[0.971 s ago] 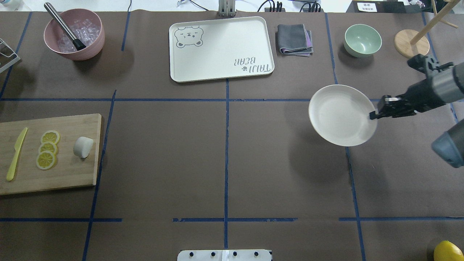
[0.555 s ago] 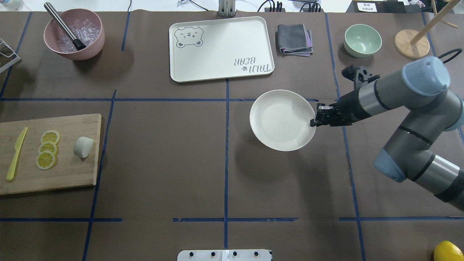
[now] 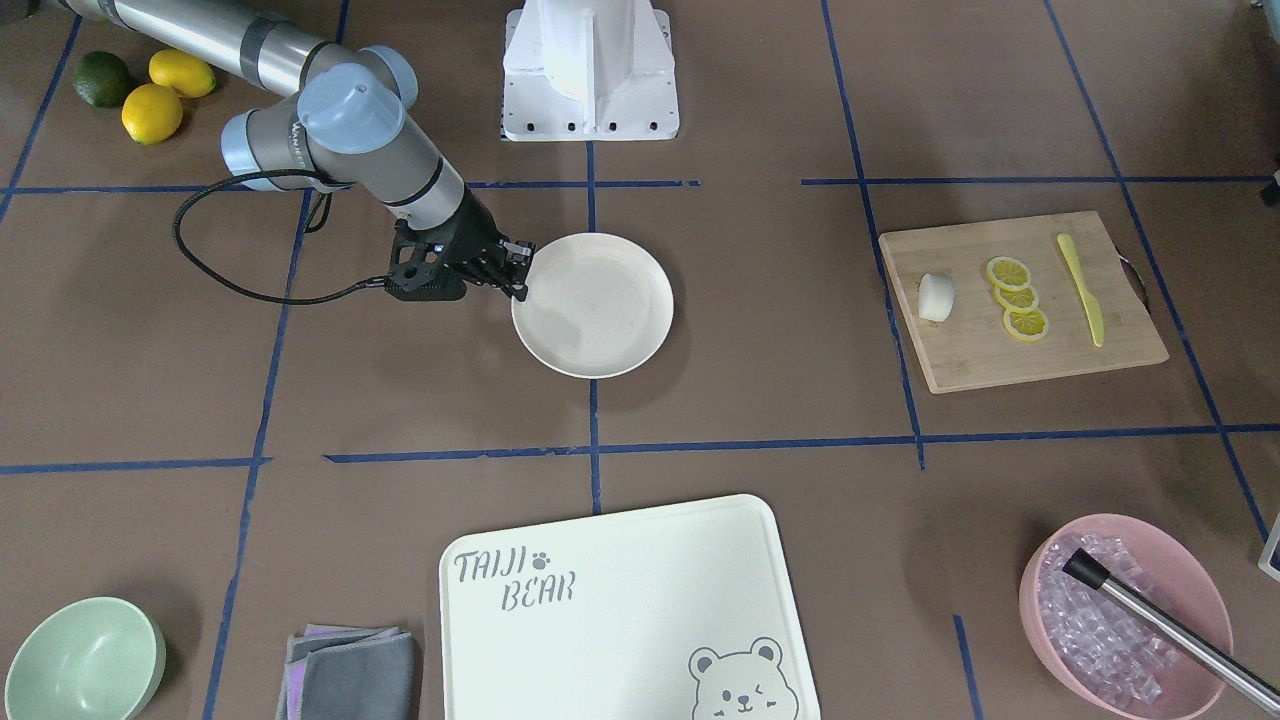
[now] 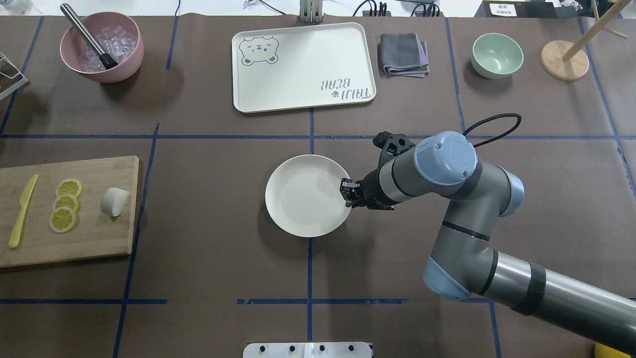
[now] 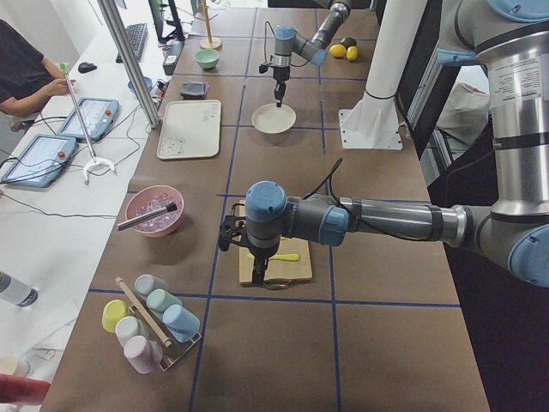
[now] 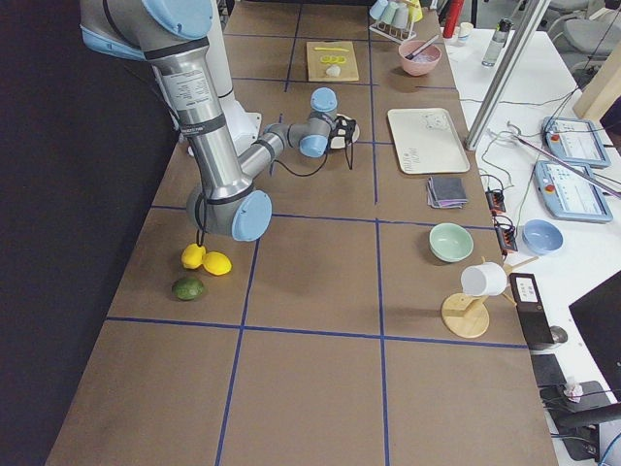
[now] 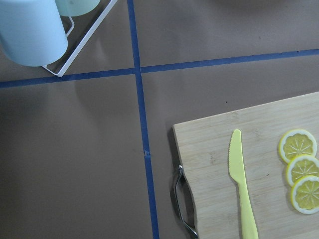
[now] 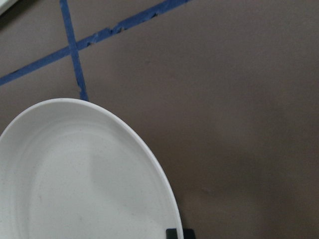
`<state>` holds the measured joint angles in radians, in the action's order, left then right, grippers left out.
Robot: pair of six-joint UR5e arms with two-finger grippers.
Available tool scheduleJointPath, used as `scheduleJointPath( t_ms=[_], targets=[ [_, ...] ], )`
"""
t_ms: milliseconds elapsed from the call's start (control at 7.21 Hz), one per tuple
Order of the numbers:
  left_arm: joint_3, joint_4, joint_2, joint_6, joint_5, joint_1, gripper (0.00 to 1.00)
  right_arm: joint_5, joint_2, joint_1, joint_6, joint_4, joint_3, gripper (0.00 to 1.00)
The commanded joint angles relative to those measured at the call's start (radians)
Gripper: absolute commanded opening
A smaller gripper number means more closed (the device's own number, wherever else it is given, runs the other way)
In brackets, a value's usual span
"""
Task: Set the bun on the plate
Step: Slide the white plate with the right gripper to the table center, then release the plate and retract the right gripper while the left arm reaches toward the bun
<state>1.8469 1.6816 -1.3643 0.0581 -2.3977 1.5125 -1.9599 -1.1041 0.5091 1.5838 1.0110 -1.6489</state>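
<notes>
The white bun (image 4: 114, 201) lies on the right end of a wooden cutting board (image 4: 94, 238) at the table's left, also seen as the bun (image 3: 936, 297). The cream plate (image 4: 298, 199) sits at the table's centre, low over or on the surface; I cannot tell which. My right gripper (image 4: 346, 191) is shut on the plate's right rim, and the plate (image 8: 75, 174) takes up the lower left of the right wrist view. My left gripper (image 5: 257, 276) hangs above the cutting board's outer end, seen only in the exterior left view, so I cannot tell its state.
Lemon slices (image 4: 64, 204) and a yellow knife (image 4: 22, 211) share the board. A bear-printed tray (image 4: 303, 67), grey cloth (image 4: 403, 53), green bowl (image 4: 497, 54) and pink ice bowl (image 4: 102, 47) line the far side. Lemons (image 3: 150, 110) lie near the right arm's base.
My right arm has carried the plate leftward from the table's right side to its centre, a little nearer the robot. The bun and board have not moved.
</notes>
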Motion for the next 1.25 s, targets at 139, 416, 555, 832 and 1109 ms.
scheduleJointPath(
  t_ms=[139, 416, 555, 832, 1109],
  targets=[
    [0.0, 0.0, 0.001, 0.003, -0.003, 0.0, 1.0, 0.03, 0.004, -0.017, 0.001, 0.023, 0.004, 0.28],
    [0.0, 0.0, 0.001, 0.005, -0.014, -0.002, 1.0, 0.032, 0.004, -0.014, 0.002, 0.044, -0.009, 0.99],
    [-0.002, -0.002, 0.001, 0.0, -0.061, 0.0, 1.0, 0.021, -0.005, 0.002, 0.001, 0.044, -0.037, 1.0],
    [0.002, 0.091, 0.001, 0.011, -0.139, -0.014, 1.0, -0.119, -0.075, 0.124, -0.008, 0.107, -0.147, 1.0],
    [0.053, 0.105, -0.044, 0.18, -0.138, -0.157, 1.0, -0.181, -0.176, 0.231, -0.101, 0.115, -0.173, 1.0]
  ],
)
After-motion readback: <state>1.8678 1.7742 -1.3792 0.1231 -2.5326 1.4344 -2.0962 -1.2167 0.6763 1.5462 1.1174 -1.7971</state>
